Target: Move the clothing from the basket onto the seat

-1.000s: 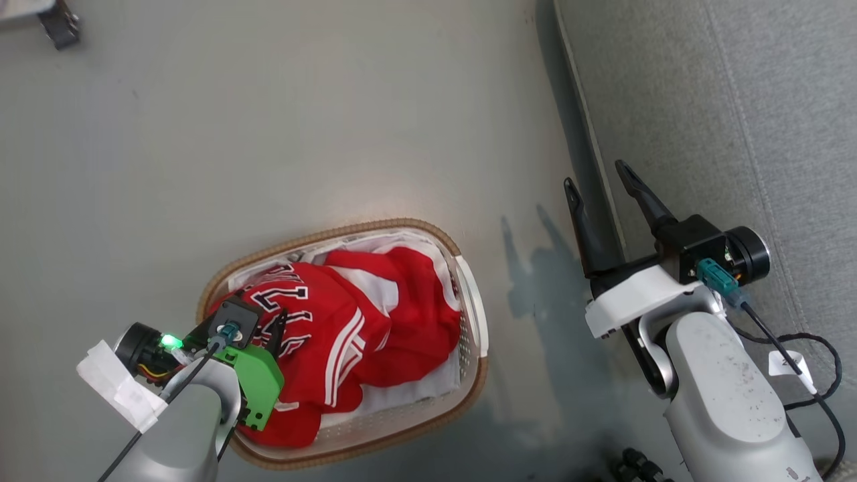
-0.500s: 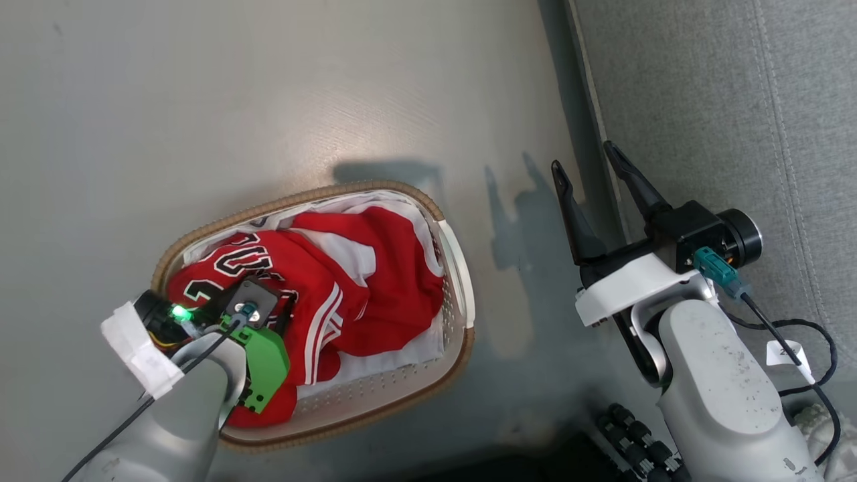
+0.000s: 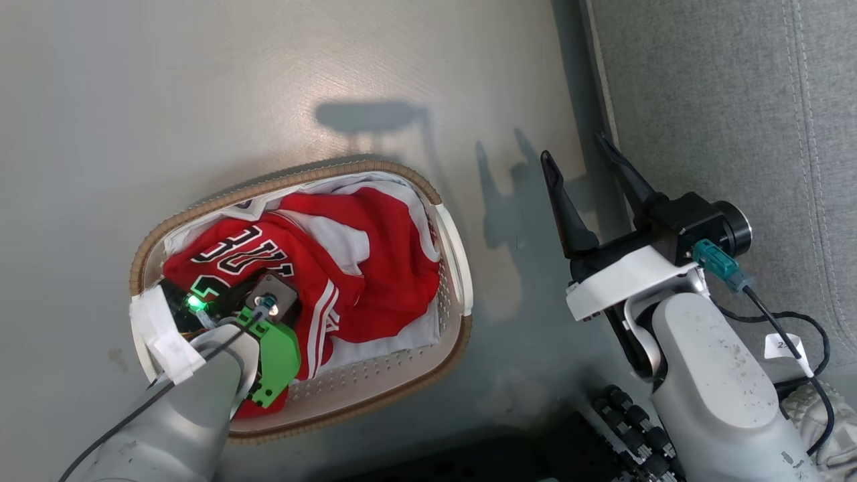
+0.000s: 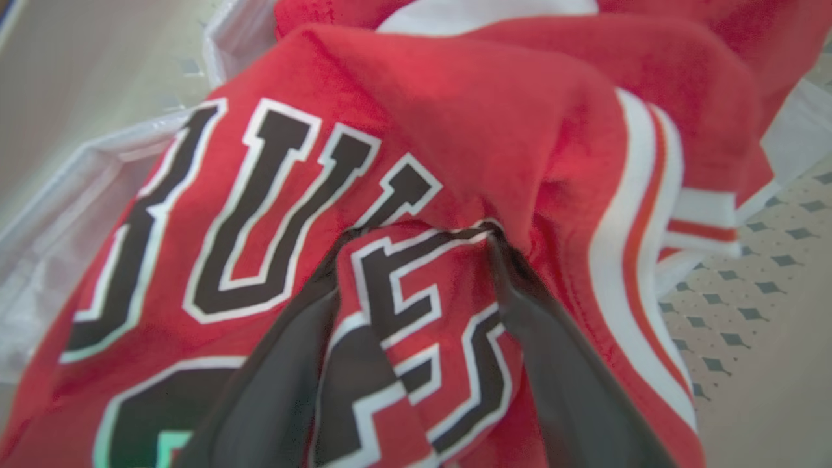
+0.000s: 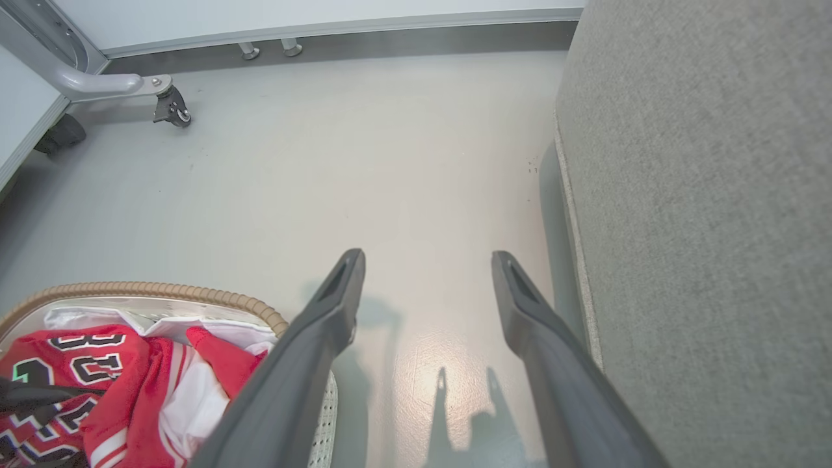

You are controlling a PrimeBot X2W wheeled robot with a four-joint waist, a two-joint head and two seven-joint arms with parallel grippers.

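Note:
The red jersey (image 3: 281, 258) with black-and-white numerals lies on top in the basket (image 3: 459, 274), with a plain red garment (image 3: 395, 268) beside it over the white liner. My left arm reaches down into the basket. In the left wrist view the left gripper (image 4: 419, 231) is open, its fingers (image 4: 273, 364) pressed into the jersey (image 4: 455, 130) with a fold bulging between them. The right gripper (image 3: 573, 147) hangs open and empty over the floor between the basket and the grey seat (image 3: 723, 100), and its wrist view shows the same gripper (image 5: 427, 255) open.
The seat's side (image 5: 702, 195) rises close on the right of the right gripper. A caster leg of a frame (image 5: 170, 107) stands far off by the wall. Cables with a white tag (image 3: 787, 348) and my dark base (image 3: 629, 428) are at lower right.
The head camera has shifted, so the whole picture slid. My left gripper has pushed further over and into the jersey, its fingers now hidden under the wrist. The right gripper stays open.

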